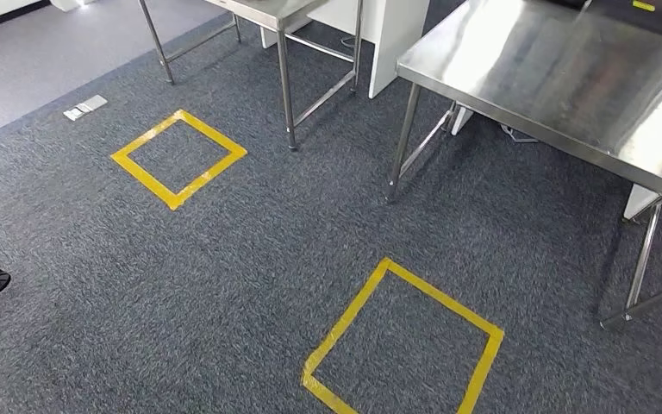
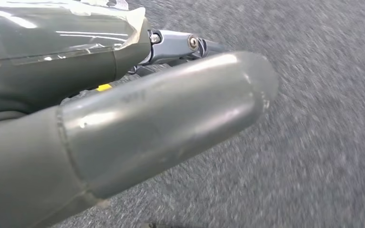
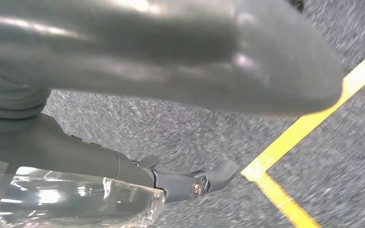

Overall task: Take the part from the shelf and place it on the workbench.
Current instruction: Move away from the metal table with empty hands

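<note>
The left hand (image 2: 138,128) hangs over grey carpet (image 1: 250,259) with fingers apart, grasping nothing. Two yellow tape squares (image 1: 179,158) mark the floor, a steel tabletop (image 1: 560,86) beyond. The right hand (image 3: 171,71) hangs released beside tape; the part's whereabouts I cannot tell.

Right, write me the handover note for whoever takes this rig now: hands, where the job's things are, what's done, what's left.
Left hand: hangs over the grey carpet, nothing seen in it; whether its fingers are closed is not clear.
Right hand: hangs above the carpet by a line of yellow floor tape, nothing seen in it either.
Job's things: the shiny steel workbench stands ahead to the right, dark items at its far end. A second steel table stands further back. Two yellow tape squares mark the floor.
Done: no part on the visible bench top.
Left: find the shelf, take the part, bring it to the workbench.
</note>
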